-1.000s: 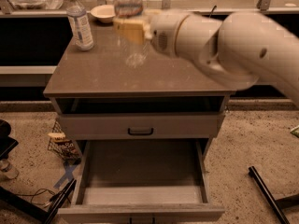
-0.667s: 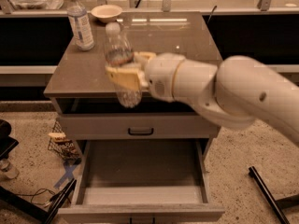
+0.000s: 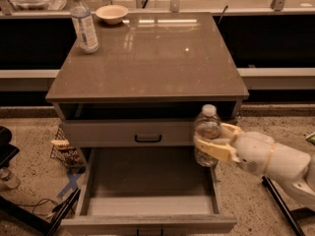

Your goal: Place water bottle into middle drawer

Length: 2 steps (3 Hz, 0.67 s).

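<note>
I hold the water bottle [image 3: 207,134], a small clear ribbed bottle with a white cap, upright in my gripper [image 3: 212,144]. The gripper's tan fingers [image 3: 214,150] are shut around its body. It hangs over the right side wall of the open middle drawer [image 3: 150,208], a wide grey tray with a flat bare floor, pulled out toward me. My white arm [image 3: 275,162] comes in from the right.
A second bottle with a large white-blue label [image 3: 84,23] and a small bowl [image 3: 112,13] stand at the back left of the cabinet top [image 3: 157,63]. A closed drawer front with a black handle [image 3: 148,138] sits above the open one. A basket and cables lie on the floor at left.
My arm has swung down from the cabinet top to the right, carrying the water bottle from above the top's front edge to beside the open drawer's right wall.
</note>
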{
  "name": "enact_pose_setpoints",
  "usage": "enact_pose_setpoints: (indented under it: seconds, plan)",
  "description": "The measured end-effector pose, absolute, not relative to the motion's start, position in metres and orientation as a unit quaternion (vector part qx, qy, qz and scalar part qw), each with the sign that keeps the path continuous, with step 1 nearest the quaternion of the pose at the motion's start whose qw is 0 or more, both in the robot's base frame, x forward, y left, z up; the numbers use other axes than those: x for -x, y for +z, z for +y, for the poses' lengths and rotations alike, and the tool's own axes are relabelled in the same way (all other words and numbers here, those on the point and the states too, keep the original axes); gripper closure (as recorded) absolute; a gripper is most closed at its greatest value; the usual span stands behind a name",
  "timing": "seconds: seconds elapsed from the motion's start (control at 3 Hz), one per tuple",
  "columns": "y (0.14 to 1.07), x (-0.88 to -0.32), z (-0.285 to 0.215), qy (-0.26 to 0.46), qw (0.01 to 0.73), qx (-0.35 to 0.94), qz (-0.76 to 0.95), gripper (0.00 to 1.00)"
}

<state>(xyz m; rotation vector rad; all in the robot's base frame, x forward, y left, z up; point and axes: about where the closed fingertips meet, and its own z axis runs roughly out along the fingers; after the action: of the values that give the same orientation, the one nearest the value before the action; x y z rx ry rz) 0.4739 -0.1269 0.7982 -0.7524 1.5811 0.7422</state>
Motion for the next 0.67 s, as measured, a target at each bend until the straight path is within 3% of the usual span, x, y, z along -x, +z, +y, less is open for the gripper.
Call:
enact_pose_setpoints:
  seconds: [0.33, 0.67]
  plan:
    - [0.721, -0.493, -0.198, 0.346, 0.568, 0.321, 0.674, 1.00]
    - [0.686, -0.511, -0.208, 0.377, 0.549, 0.340, 0.664, 1.00]
